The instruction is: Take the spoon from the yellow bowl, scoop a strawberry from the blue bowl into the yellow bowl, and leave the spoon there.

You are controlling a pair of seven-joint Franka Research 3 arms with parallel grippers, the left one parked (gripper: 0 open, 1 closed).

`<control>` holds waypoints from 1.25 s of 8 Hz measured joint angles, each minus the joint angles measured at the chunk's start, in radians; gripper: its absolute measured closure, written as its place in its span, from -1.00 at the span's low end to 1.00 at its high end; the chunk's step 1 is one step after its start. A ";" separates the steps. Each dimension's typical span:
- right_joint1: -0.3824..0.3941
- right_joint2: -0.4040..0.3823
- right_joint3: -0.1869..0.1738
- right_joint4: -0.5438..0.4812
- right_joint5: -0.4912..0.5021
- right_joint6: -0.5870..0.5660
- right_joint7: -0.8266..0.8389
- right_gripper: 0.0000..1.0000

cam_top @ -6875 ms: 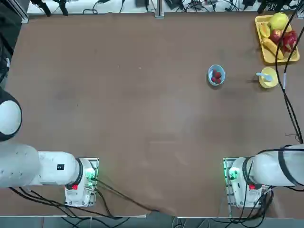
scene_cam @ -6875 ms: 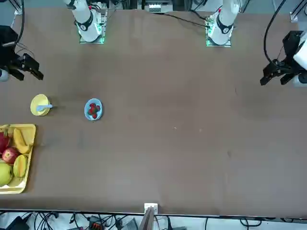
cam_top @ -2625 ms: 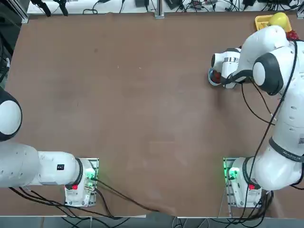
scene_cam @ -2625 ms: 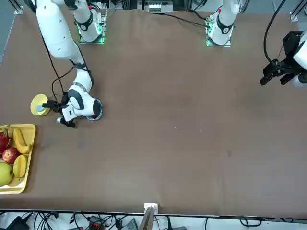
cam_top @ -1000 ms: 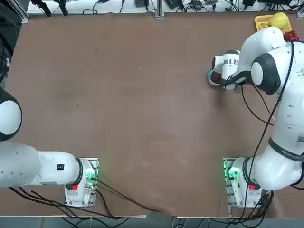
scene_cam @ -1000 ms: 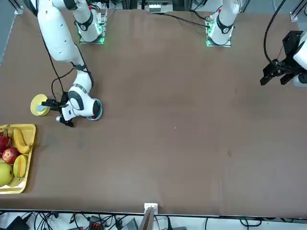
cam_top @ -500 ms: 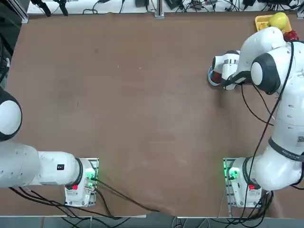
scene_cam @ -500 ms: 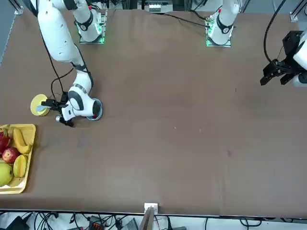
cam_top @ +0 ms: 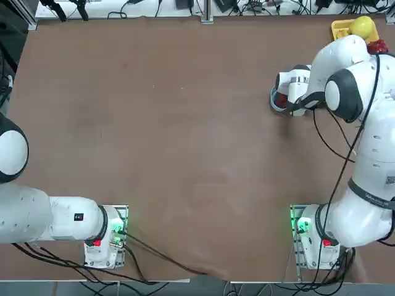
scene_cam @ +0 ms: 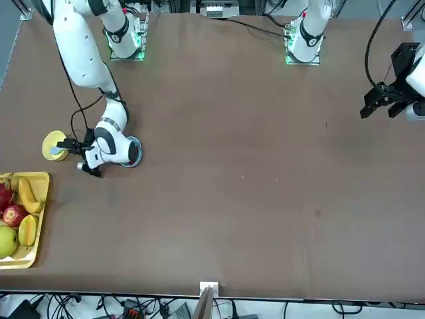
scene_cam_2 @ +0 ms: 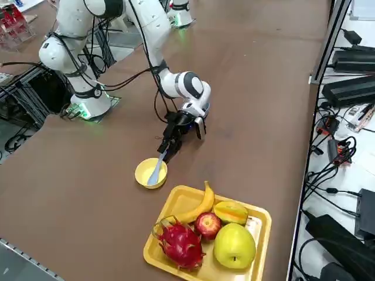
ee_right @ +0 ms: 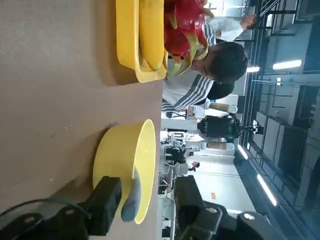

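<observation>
The yellow bowl [scene_cam: 53, 147] [scene_cam_2: 146, 175] [ee_right: 122, 165] stands near the table's right end, and the pale spoon [scene_cam_2: 156, 170] [ee_right: 131, 200] lies in it with its handle over the rim. My right gripper [scene_cam: 76, 155] [scene_cam_2: 167, 149] [ee_right: 146, 192] is low over the table, level with the bowl. It is open, one finger on each side of the spoon's handle, with a gap still showing on one side. The blue bowl [cam_top: 276, 98] [scene_cam: 135, 154] lies mostly under my wrist, and a red strawberry [cam_top: 281, 98] shows inside it.
A rectangular yellow fruit tray [scene_cam: 38, 219] [scene_cam_2: 258, 219] [ee_right: 127, 35] with a banana, apple, dragon fruit and other fruit sits by the yellow bowl at the far right corner. Beyond the table's right edge a person [ee_right: 200, 75] in a striped shirt is seen. Cables run along the far edge.
The arm has hardly moved over the last second. The fingers have drawn closer together around the spoon's handle.
</observation>
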 joint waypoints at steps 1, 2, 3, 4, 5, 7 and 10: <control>0.000 0.000 0.000 0.000 0.000 -0.002 0.000 -0.22; 0.000 0.000 0.000 0.001 0.000 -0.003 0.000 -0.17; 0.000 0.000 0.000 0.001 0.000 -0.003 0.000 -0.16; 0.000 0.001 0.000 0.001 0.000 -0.004 0.000 -0.15; 0.000 0.003 0.000 0.001 0.000 -0.004 0.000 -0.14; 0.000 0.010 0.000 0.001 0.000 -0.004 0.000 -0.12; 0.000 0.011 0.000 0.001 0.000 -0.006 0.000 -0.08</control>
